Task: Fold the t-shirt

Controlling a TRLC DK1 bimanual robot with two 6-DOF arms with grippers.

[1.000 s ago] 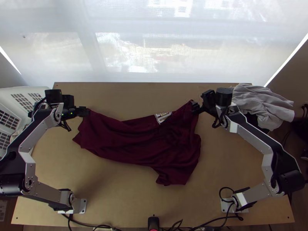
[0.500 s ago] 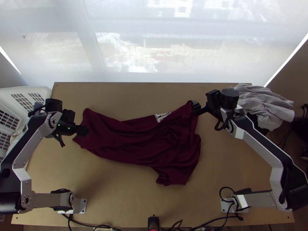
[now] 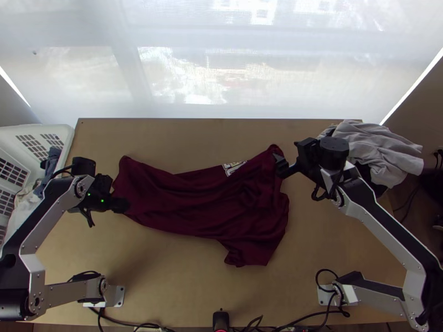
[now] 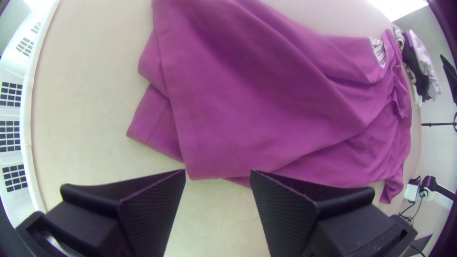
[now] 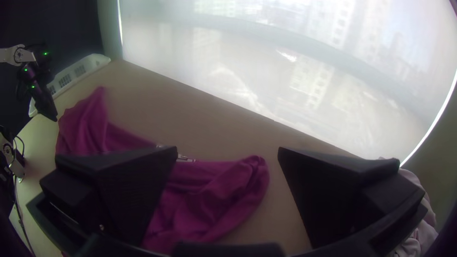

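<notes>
Can see a white basket (image 3: 67, 130) left of the t-shirt (image 3: 194, 205), with dark (image 3: 51, 166) and pale clothes (image 3: 25, 200) inside. On the surface (image 3: 166, 282), find the t-shirt maroon, wrinkled and partly layered, with a pale print (image 3: 232, 167). Right of it, see grey clothes (image 3: 376, 149) heaped. Also see the left claw (image 3: 123, 206) and right claw (image 3: 281, 165), both open, partly hiding its ends.

Backlight: glaring window blind (image 3: 221, 66) | table (image 3: 210, 138): dim | left wrist view: brighter | wrist views: bent edges, dark corners
</notes>
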